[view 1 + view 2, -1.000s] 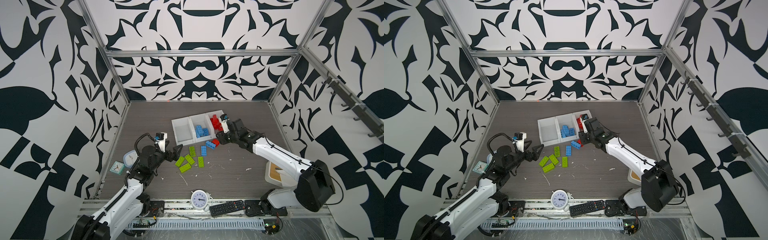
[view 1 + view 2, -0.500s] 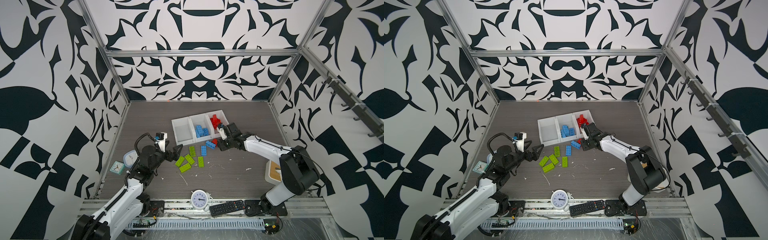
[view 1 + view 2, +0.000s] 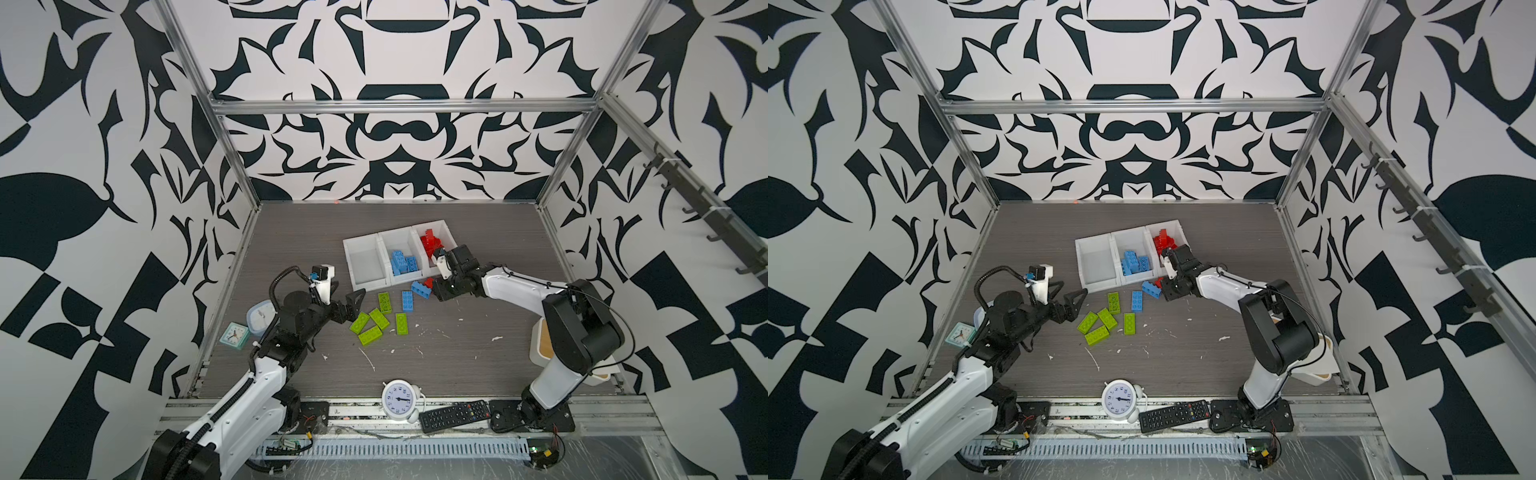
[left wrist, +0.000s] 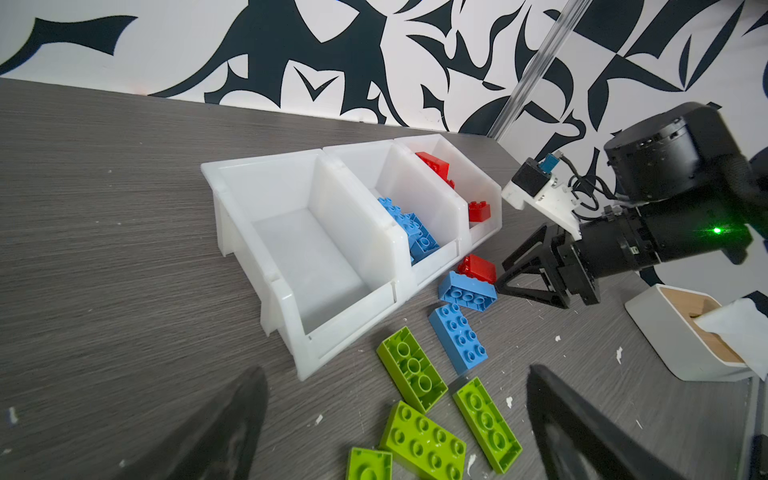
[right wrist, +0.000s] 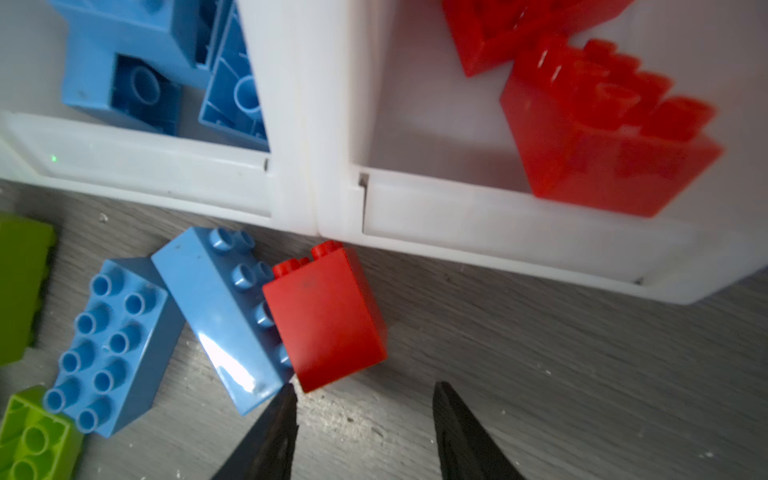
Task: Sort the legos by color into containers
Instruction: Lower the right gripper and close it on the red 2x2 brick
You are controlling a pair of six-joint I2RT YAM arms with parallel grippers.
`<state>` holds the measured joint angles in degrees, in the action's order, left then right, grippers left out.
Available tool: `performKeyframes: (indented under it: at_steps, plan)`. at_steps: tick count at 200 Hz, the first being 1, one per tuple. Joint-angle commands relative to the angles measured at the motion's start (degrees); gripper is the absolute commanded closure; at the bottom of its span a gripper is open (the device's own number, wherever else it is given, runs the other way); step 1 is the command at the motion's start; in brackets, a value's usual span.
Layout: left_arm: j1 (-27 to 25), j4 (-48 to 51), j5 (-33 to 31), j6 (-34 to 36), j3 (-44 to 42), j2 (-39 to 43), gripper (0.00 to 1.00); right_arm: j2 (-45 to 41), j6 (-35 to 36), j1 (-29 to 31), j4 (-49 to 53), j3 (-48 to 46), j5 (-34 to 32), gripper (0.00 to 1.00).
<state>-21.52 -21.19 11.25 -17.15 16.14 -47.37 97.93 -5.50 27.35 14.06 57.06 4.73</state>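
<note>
Three joined white containers (image 3: 366, 266) stand mid-table: the left one empty, the middle one holding light blue legos (image 3: 401, 261), the right one holding red legos (image 3: 430, 243). In front of them lie several lime green legos (image 3: 376, 321), two blue bricks (image 3: 407, 300) and a small red brick (image 5: 328, 316) leaning on one blue brick (image 5: 224, 316). My right gripper (image 5: 363, 390) is low at the table, open, its tips just short of the red brick with nothing between them. My left gripper (image 4: 392, 419) hovers wide open over the green legos (image 4: 422, 442).
A round white clock (image 3: 400, 400) and a black remote (image 3: 455, 409) lie at the front edge. A small teal clock (image 3: 234, 336) and a round lidded tub (image 3: 259, 316) sit at the left. A white bin with wooden lid (image 3: 540, 347) is behind the right arm. White scraps dot the table.
My right gripper has come almost straight down to the table by the loose red brick. The left arm has stayed still.
</note>
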Motion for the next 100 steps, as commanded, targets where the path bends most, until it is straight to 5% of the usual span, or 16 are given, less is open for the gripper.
performKeyframes:
  at_steps: [1,100]
  plan:
    - [-0.1,-0.28,-0.48,-0.09,0.56,0.1,0.0,-0.09,1.1,-0.12,-1.07,2.55,2.83,0.45]
    - [-0.06,-0.27,-0.55,-0.09,0.56,0.18,0.0,3.97,3.59,-0.33,-0.76,5.96,1.11,0.4]
